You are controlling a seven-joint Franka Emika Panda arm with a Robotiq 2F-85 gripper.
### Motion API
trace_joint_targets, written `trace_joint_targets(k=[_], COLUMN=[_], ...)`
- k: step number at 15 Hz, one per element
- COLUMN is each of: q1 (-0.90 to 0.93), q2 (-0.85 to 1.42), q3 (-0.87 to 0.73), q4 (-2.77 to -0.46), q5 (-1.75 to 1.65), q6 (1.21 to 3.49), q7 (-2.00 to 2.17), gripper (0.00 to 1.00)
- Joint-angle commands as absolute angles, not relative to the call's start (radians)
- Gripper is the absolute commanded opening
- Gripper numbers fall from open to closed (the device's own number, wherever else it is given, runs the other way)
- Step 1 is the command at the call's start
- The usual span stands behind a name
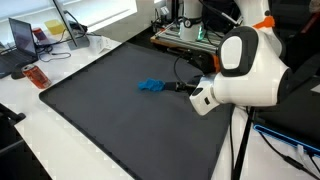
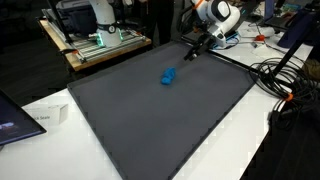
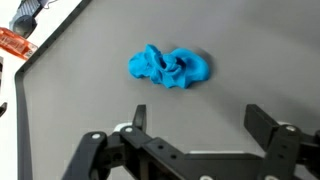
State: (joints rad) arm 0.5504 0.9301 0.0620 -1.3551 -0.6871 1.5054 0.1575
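A crumpled blue cloth lies on the dark grey mat; it also shows in both exterior views, as the cloth and the cloth. My gripper hovers just short of it, jaws open wide with nothing between them. In an exterior view the gripper sits just right of the cloth, low over the mat. From the opposite side the gripper is beyond the cloth, near the mat's far edge.
An orange-red object rests on the white table beside the mat's corner. A laptop and clutter stand at the back. Another robot arm sits behind the mat. Cables trail along the mat's side.
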Motion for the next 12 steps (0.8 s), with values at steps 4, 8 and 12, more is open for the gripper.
trace_joint_targets(k=[4,8,12], q1=[0.514,0.512,0.502], q2=[0.807,0.74,0.657], q3=[0.078,0.089,0.122], q4=[-1.57,-1.665,-1.784], q5=[-0.747,-0.795,-0.857], q6=[1.638,1.638,1.661], q7=[0.244,0.243,0.245], gripper=[1.0,1.0,1.0])
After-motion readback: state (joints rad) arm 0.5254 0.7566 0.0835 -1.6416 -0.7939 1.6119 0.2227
